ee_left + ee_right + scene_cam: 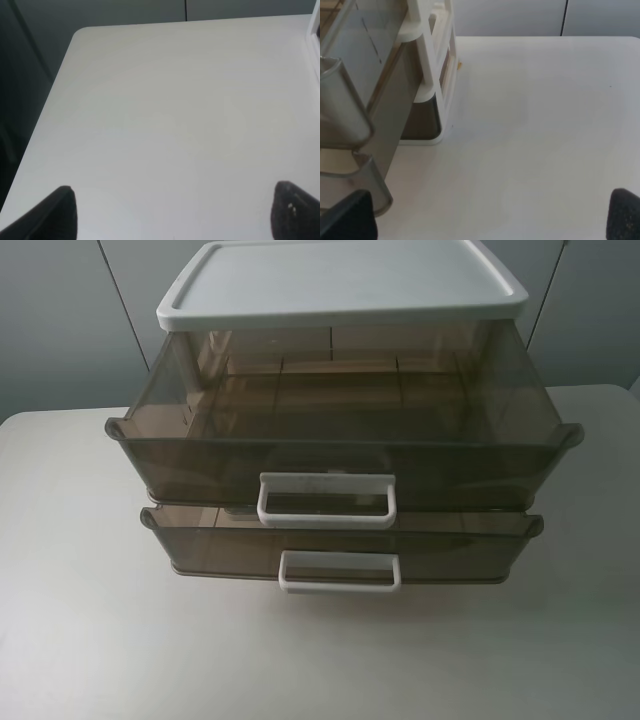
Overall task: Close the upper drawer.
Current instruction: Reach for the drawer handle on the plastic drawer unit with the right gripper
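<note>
The upper drawer [340, 455] is smoky-brown and translucent, with a white loop handle [327, 500]. It stands pulled far out from under the white lid [340, 280] and looks empty. Neither gripper shows in the exterior high view. My left gripper [177, 212] is open, its dark fingertips [60, 215] wide apart over bare table, away from the unit. My right gripper [487, 216] is open over the table beside the unit's right side. The upper drawer's corner [350, 85] shows in the right wrist view.
The lower drawer [340, 545] is pulled out a little, with its own white handle [340, 572]; it also shows in the right wrist view [370, 180]. The unit's white frame [437, 75] stands on the white table [80, 590]. A grey wall is behind.
</note>
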`<act>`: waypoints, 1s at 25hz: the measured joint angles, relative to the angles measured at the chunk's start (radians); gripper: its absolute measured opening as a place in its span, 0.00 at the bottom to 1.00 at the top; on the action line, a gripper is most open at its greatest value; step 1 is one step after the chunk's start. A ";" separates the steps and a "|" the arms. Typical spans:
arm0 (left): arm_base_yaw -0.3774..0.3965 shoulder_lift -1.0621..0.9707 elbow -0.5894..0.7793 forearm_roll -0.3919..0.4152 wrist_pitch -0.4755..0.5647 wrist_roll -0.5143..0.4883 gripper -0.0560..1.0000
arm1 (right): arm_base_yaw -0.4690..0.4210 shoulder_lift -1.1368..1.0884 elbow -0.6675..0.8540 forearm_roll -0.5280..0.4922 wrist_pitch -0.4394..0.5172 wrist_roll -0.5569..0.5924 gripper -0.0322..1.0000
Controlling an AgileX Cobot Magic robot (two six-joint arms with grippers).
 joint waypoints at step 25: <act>0.000 0.000 0.000 0.000 0.000 0.000 0.76 | 0.093 0.236 -0.152 -0.146 0.013 0.007 0.71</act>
